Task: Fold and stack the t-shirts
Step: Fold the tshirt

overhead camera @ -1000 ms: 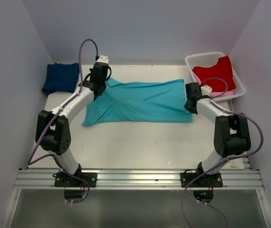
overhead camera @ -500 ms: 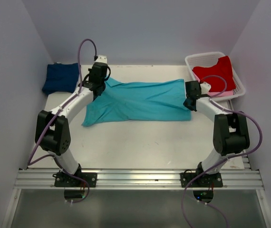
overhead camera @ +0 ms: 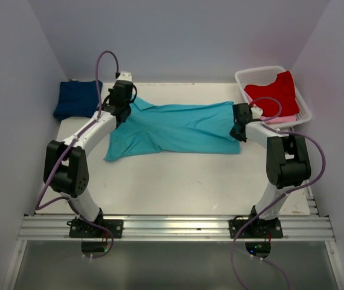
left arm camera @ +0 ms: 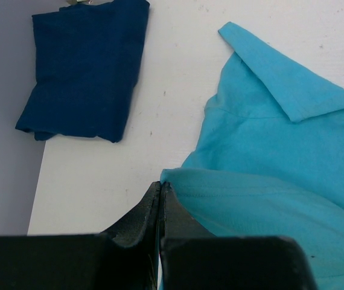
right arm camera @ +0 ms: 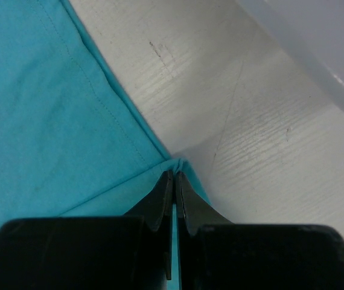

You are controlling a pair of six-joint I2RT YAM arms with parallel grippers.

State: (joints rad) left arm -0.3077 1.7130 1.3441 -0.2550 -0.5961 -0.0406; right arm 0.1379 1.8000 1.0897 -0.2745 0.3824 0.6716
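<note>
A metal rail (overhead camera: 172,226) runs across the bottom of the overhead frame with both arm bases bolted to it. Above it lies the white table (overhead camera: 178,181).

In the middle of the frame the turquoise shirt (overhead camera: 178,128) is spread flat and lengthwise from left to right. One sleeve trails toward the lower left, and a collar flap is turned up at the upper left.

The left gripper (left arm camera: 160,192) sits at the shirt's left end. Its fingers are pressed together, pinching the stitched edge of the turquoise cloth, which starts right at the tips. The right gripper (right arm camera: 173,181) is at the shirt's right end. Its fingers are also squeezed together on a small raised fold of the hem, and a thin strip of turquoise shows between them. Bare table lies to the right of that pinch.

Purple cables (overhead camera: 102,66) loop up off both arms.

Farther back, at the upper left, the navy shirt (overhead camera: 75,99) lies folded into a rough rectangle at the table's far left corner, apart from the turquoise one. At the upper right, a white slotted basket (overhead camera: 256,71) stands near the right gripper. It holds the red shirt (overhead camera: 273,93) on top, with a sliver of the pink shirt (overhead camera: 283,119) showing beneath it at the near rim.
</note>
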